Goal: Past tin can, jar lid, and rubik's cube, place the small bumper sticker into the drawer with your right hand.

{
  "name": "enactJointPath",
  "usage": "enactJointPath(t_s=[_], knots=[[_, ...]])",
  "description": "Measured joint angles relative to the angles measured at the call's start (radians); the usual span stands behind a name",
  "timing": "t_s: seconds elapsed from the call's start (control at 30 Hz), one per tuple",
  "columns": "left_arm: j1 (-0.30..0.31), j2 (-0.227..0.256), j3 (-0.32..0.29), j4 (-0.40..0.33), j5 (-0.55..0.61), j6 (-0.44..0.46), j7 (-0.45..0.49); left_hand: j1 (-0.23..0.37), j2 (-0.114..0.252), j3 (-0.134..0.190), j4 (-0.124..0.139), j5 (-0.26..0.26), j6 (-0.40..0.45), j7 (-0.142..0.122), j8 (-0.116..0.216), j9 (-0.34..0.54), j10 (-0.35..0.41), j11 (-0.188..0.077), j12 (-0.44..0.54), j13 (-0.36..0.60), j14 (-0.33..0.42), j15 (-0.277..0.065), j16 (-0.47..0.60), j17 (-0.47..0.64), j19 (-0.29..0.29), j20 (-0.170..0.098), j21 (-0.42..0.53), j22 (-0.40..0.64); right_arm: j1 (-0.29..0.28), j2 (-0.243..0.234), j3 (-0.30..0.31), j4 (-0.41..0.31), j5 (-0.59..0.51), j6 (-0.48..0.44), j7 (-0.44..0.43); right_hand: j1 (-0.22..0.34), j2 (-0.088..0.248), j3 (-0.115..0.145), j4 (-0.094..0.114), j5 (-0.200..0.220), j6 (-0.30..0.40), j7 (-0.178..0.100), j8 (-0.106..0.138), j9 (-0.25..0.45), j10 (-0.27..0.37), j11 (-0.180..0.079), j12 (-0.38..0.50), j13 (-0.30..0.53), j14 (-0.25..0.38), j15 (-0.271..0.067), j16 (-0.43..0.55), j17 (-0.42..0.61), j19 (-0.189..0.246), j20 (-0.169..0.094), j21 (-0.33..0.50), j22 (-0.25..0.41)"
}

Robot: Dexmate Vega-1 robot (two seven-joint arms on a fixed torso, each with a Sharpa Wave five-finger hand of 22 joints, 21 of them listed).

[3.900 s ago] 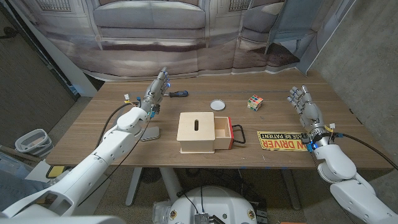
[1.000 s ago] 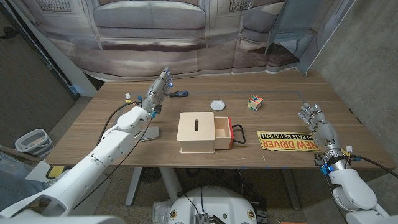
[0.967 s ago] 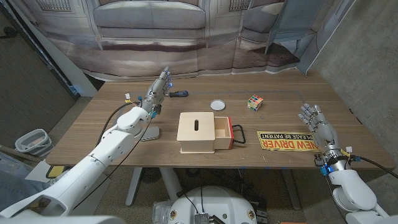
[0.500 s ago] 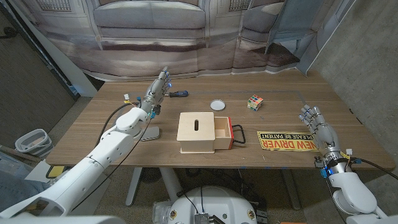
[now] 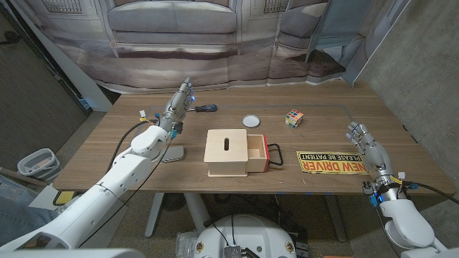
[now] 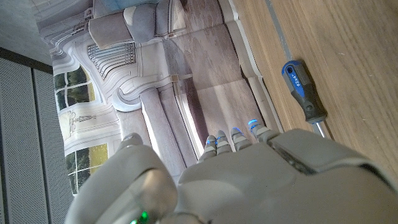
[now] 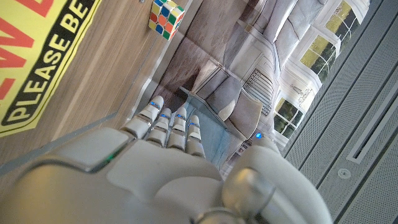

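**Right hand waits beside the sticker, nothing held**

At upper left of the head view, the left hand [image 5: 177, 106] stretches out with fingers straight and close together, holding nothing, near the screwdriver [image 5: 206, 108]. Under its forearm a grey object [image 5: 174, 153] is half hidden and hard to identify. At centre stands the wooden box with its drawer [image 5: 255, 152] pulled open; above lie the jar lid [image 5: 251, 121] and rubik's cube [image 5: 293, 117]. The bumper sticker [image 5: 330, 162] lies flat, right of the drawer. At far right, the right hand [image 5: 368, 145] stands upright, fingers slightly apart and empty, just beside the sticker; since 3.9 s ago it has dropped lower right.
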State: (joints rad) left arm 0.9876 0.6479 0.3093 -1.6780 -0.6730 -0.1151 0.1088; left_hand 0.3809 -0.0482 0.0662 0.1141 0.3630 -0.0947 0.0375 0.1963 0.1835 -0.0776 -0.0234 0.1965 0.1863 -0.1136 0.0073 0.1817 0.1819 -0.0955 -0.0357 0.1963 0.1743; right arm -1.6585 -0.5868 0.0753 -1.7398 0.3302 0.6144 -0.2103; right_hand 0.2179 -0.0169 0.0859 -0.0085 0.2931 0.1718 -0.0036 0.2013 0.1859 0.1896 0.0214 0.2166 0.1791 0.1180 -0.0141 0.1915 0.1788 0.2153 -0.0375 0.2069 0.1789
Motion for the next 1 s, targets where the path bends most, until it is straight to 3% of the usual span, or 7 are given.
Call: enactJointPath(t_s=[1.0], knots=[[-0.019, -0.009, 0.007, 0.042, -0.009, -0.004, -0.023, 0.004, 0.004, -0.005, -0.005, 0.009, 0.004, 0.004, 0.000, 0.000, 0.000, 0.000, 0.000, 0.000, 0.000, 0.000, 0.000, 0.000, 0.000, 0.000, 0.000, 0.000, -0.033, 0.035, 0.024, -0.087, -0.258, -0.099, -0.126, 0.017, -0.004, -0.003, -0.003, 0.000, 0.000, 0.000, 0.000, 0.003, 0.009, -0.009, 0.000, 0.000, 0.004, -0.004, 0.000, 0.000, 0.000, 0.000, -0.004, 0.000]])
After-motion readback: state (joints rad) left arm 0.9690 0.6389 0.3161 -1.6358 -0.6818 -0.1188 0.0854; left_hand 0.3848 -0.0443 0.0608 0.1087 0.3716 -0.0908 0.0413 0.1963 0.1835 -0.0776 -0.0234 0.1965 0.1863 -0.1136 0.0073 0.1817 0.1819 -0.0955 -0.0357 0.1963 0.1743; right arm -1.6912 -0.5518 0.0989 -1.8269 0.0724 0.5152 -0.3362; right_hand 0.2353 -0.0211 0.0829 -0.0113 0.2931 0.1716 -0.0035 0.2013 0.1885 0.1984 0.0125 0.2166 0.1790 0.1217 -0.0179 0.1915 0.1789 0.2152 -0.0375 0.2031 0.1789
